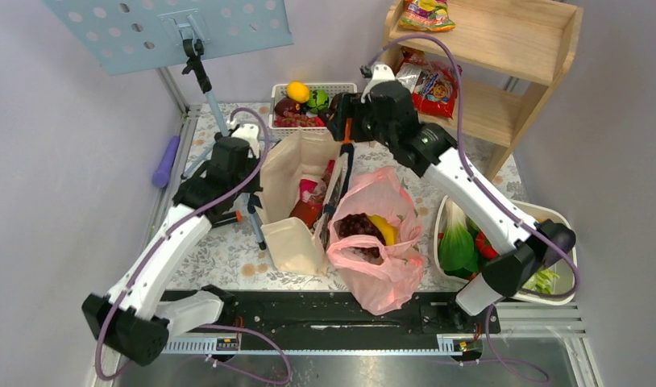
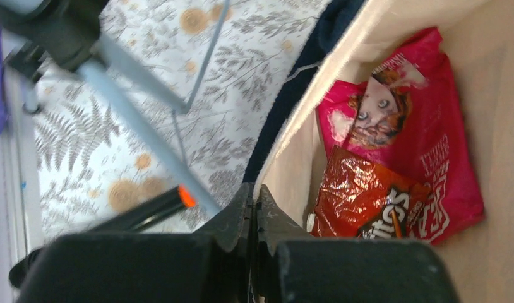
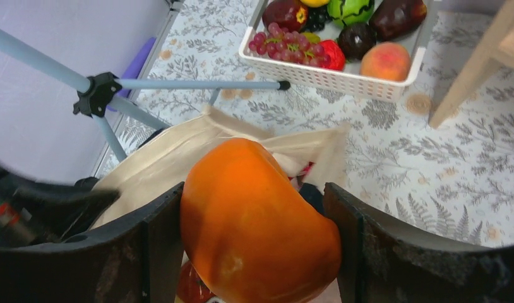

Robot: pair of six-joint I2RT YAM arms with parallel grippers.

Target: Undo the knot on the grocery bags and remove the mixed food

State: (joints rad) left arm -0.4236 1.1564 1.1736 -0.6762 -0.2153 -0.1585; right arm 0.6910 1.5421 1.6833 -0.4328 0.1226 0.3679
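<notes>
One pink grocery bag lies at the table's front with its mouth gaping; no knot shows. Dark grapes and a banana sit inside it. To its left stands a beige tote. My left gripper is at the tote's left side, its jaws shut astride the rim. A magenta packet and a red packet lie in the tote. My right gripper hangs over the tote's far end, shut on a smooth orange piece of produce.
A white basket of fruit stands at the back, its rim below my right gripper. A tripod stand rises at the back left. A white bin with greens is at the right. A wooden shelf holds snack packets.
</notes>
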